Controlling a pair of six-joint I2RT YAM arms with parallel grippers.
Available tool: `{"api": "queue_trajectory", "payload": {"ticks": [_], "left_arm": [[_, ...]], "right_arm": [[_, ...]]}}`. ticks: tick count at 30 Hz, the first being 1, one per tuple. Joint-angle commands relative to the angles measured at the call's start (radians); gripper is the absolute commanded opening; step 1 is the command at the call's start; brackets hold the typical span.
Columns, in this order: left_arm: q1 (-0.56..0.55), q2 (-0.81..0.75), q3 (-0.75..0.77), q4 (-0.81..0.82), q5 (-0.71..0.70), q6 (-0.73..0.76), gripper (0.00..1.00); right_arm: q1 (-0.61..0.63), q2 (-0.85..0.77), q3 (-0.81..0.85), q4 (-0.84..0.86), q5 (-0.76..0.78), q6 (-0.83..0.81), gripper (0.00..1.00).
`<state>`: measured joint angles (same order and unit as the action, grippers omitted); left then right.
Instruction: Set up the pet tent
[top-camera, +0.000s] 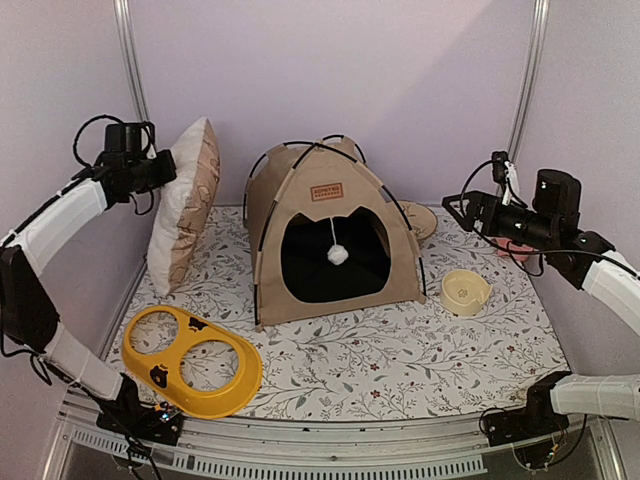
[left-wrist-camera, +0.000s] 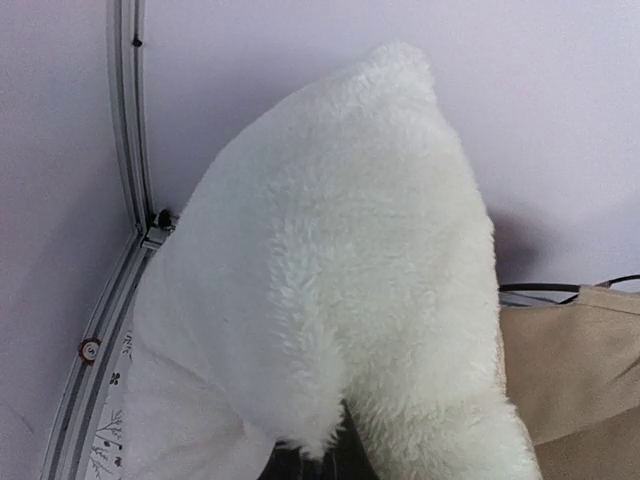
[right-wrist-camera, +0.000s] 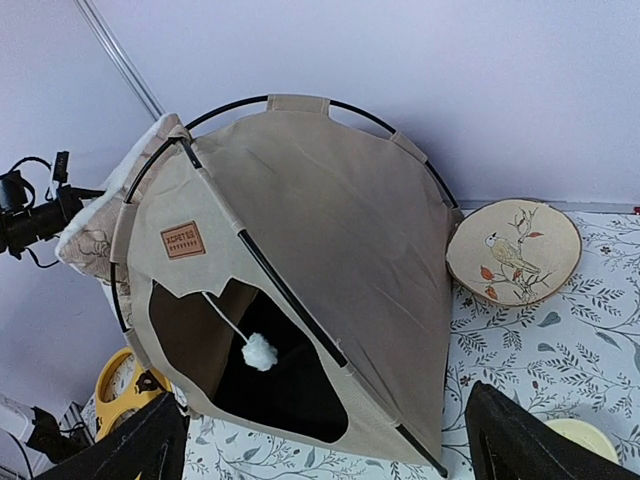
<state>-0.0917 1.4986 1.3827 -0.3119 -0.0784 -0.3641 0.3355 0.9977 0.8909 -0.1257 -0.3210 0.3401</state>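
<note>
Pet tent (top-camera: 330, 235) stands erected at back-middle of the desk (top-camera: 400, 350), arched doorway toward the near edge, pom-pom (top-camera: 338, 255) hanging in the opening, brown label (top-camera: 326, 189) above it. Tent interior is just dark, nothing readable inside; its back side is out of sight. Left pincer (top-camera: 170, 170) sits at the upper edge of the pillow (top-camera: 185, 215), which stands on end just left of the tent. The left wrist view is about half white fleece, fingertips showing, and the fleece puckers at bottom centre, so the pincer is pressed together, probably pinching the pillow. Right pincer (right-wrist-camera: 328, 405) is spread wide, holding nothing, up in the air right of the tent and facing it. Bird-painted plate (right-wrist-camera: 513, 252) leans behind the tent's right corner, mostly hidden from the top camera. Cream bowl (top-camera: 466, 292) lies right of the tent, cut off in the right wrist view. Yellow two-hole tray (top-camera: 195, 360) lies at near left, close to the desk edge. Bare desk runs in front of the doorway, between tray and bowl.
</note>
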Motion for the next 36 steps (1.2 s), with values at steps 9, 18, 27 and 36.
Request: {"api": "queue_trajectory", "payload": {"ticks": [9, 18, 27, 36], "left_arm": [[-0.247, -0.327, 0.197, 0.047, 0.228, -0.015, 0.00], [-0.775, -0.332, 0.201, 0.261, 0.274, -0.028, 0.00], [-1.116, -0.153, 0.137, 0.417, 0.218, -0.266, 0.00], [-0.898, -0.185, -0.440, 0.541, 0.215, -0.764, 0.00]], "right_arm": [[0.112, 0.013, 0.084, 0.077, -0.025, -0.035, 0.99], [0.114, -0.053, 0.117, 0.004, 0.040, -0.044, 0.99], [0.114, -0.202, 0.150, -0.185, 0.221, -0.089, 0.99], [0.114, -0.254, 0.024, -0.301, 0.203, -0.069, 0.99]]}}
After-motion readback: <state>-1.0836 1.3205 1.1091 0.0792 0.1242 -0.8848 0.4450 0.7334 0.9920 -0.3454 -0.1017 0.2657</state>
